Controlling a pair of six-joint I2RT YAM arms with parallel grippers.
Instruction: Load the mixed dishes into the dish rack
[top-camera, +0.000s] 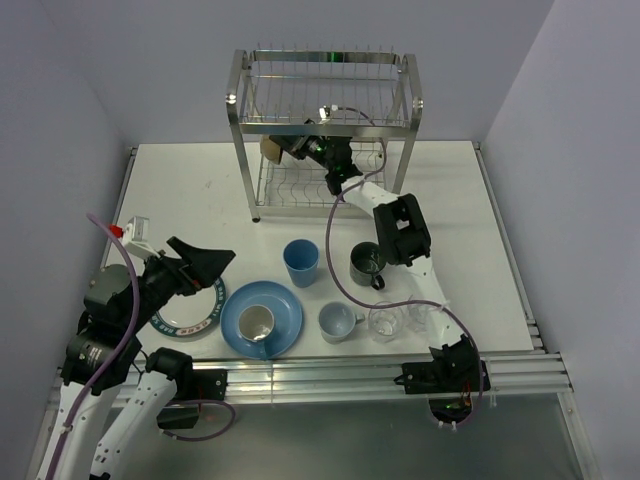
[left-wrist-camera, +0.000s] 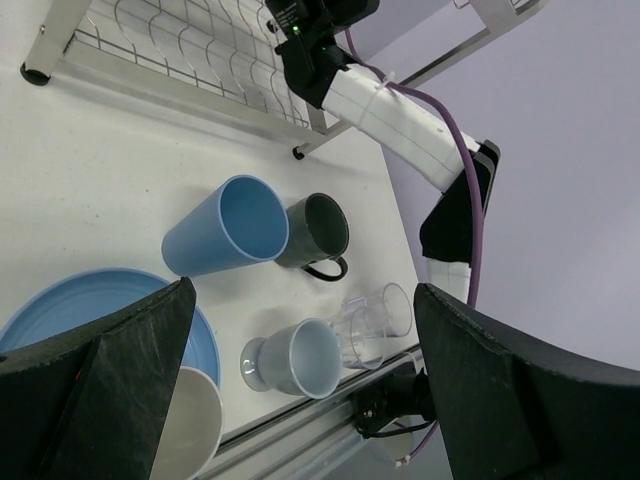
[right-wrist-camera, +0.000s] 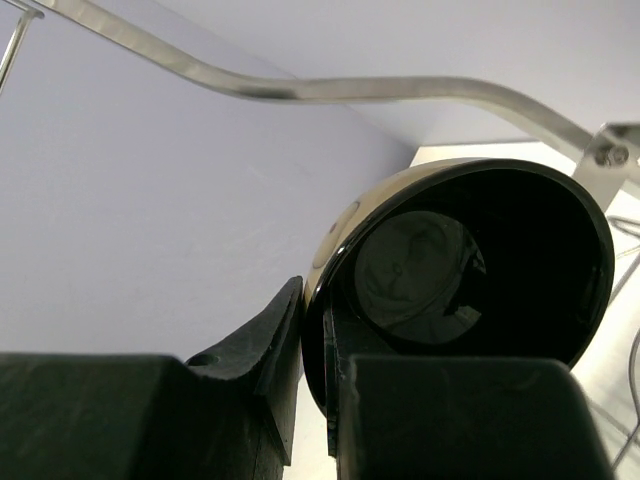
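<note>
Though crowded with dishes (top-camera: 290, 322), white table (top-camera: 200, 190) amid pale lilac walls (top-camera: 150, 70).

White arm links (top-camera: 362, 192), black joints (top-camera: 402, 230), purple cables (left-wrist-camera: 470, 180), black wedge-shaped end effector fingers (left-wrist-camera: 120, 370)

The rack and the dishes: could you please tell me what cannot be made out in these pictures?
The bowl: in the top view the right gripper and rack wires hide most of it; whether it touches the prongs is unclear.
The patterned plate: top view, the left gripper covers part of it.
The rack: the right wrist view shows only one curved bar, a bracket and a few wires, cut off by the edges.
</note>
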